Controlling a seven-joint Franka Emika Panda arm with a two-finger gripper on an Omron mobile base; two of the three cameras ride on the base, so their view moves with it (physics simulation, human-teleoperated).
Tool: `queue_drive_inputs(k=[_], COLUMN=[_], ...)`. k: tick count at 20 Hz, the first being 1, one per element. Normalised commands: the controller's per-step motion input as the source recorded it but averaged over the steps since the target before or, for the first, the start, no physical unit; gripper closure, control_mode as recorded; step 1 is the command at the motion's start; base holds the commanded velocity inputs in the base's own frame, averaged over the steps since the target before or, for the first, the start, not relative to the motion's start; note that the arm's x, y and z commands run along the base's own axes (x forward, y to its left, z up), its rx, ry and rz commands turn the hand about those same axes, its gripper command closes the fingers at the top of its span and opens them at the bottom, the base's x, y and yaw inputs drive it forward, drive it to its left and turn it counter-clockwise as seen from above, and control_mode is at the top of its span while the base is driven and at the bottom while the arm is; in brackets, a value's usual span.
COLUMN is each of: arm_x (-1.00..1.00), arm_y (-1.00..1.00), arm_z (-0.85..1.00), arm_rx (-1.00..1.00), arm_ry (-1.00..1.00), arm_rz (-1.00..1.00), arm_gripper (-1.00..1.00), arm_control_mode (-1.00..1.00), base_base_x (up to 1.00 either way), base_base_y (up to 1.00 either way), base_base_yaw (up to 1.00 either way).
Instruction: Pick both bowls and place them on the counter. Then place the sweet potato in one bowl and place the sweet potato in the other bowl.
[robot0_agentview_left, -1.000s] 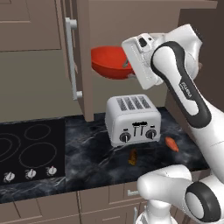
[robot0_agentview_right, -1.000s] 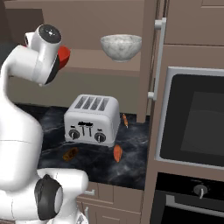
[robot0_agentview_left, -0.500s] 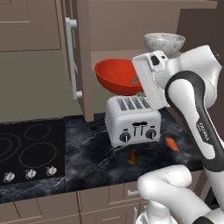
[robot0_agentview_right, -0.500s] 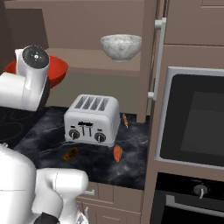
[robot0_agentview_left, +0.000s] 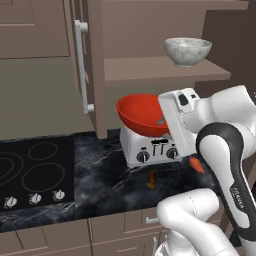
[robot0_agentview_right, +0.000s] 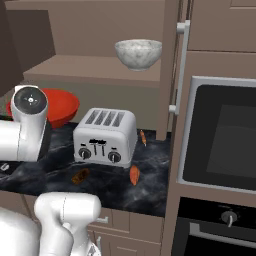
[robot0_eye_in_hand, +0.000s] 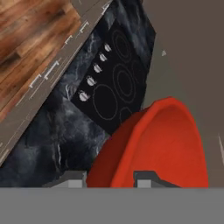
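I hold the red bowl (robot0_agentview_left: 142, 114) by its rim, with my gripper (robot0_eye_in_hand: 108, 176) clamped on it: one finger is inside the bowl and one is outside. The bowl is tilted and up in the air, above the black counter (robot0_agentview_left: 105, 175). It does not touch the counter, so this bowl is not put down yet.

The grey-white marbled bowl (robot0_agentview_left: 187, 51) sits upright on the wooden shelf (robot0_agentview_left: 150, 70) above the toaster. I think nobody has moved it, so it is left to do.

Two small orange sweet potatoes lie on the counter. One sweet potato (robot0_agentview_right: 134, 175) is in front of the toaster on the side near the oven (robot0_agentview_right: 220, 135). The other sweet potato (robot0_agentview_right: 143, 137) lies behind it, close to the tall cabinet. A small brown thing (robot0_agentview_right: 80, 176) lies in front of the toaster too; I cannot tell what it is.

So I think I am near the start. I need to set the red bowl down, fetch the marbled bowl, then put one sweet potato in each bowl.
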Motion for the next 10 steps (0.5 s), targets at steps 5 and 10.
queue_drive_inputs(k=[5, 10], arm_x=[-0.2, -0.01], arm_y=[-0.07, -0.01], arm_z=[-0.67, -0.76], arm_rx=[0.03, 0.0], arm_ry=[0.17, 0.24], arm_rz=[0.01, 0.0], arm_gripper=[1.0, 1.0], arm_control_mode=[-1.0, -1.0], base_base_x=[0.0, 0.0], base_base_y=[0.0, 0.0], base_base_yaw=[0.0, 0.0])
